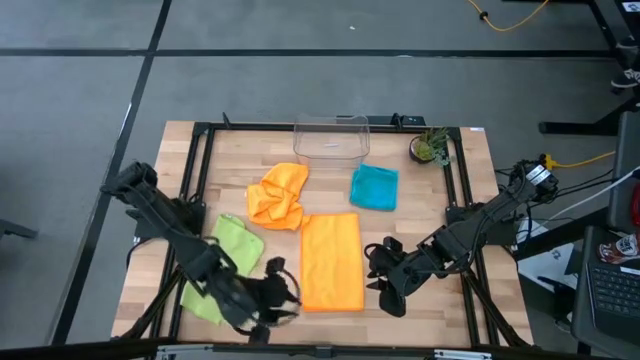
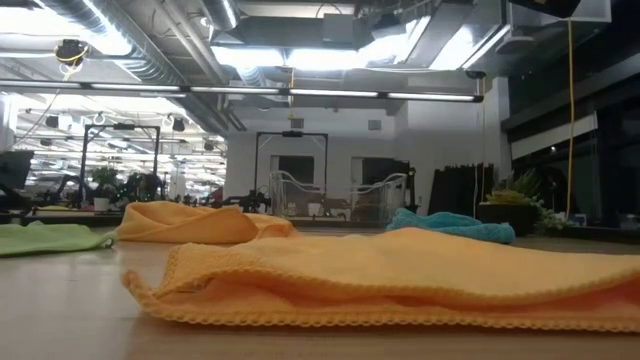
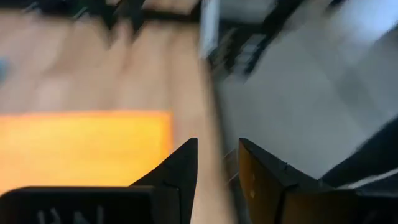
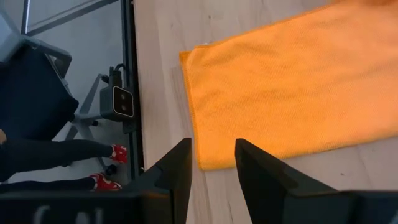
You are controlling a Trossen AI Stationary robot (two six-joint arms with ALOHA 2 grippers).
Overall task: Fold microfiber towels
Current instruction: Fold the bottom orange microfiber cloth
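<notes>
An orange microfiber towel [image 1: 331, 262] lies folded flat in a long strip at the table's near middle, its layered edge showing in the low view [image 2: 400, 285]. A second orange towel [image 1: 279, 195] sits crumpled behind it. A lime green towel [image 1: 226, 262] lies at the left and a teal towel [image 1: 374, 187] at the far right. My left gripper [image 1: 287, 295] hovers open by the strip's near left corner [image 3: 149, 124]. My right gripper [image 1: 378, 275] hovers open just off the strip's right edge [image 4: 205, 158]. Nothing is between either pair of fingers.
A clear plastic bin [image 1: 331, 138] stands at the far middle of the table, and a small potted plant [image 1: 430, 148] at the far right. A black frame [image 1: 200, 150] runs along the table's sides. Bare wood shows right of the strip.
</notes>
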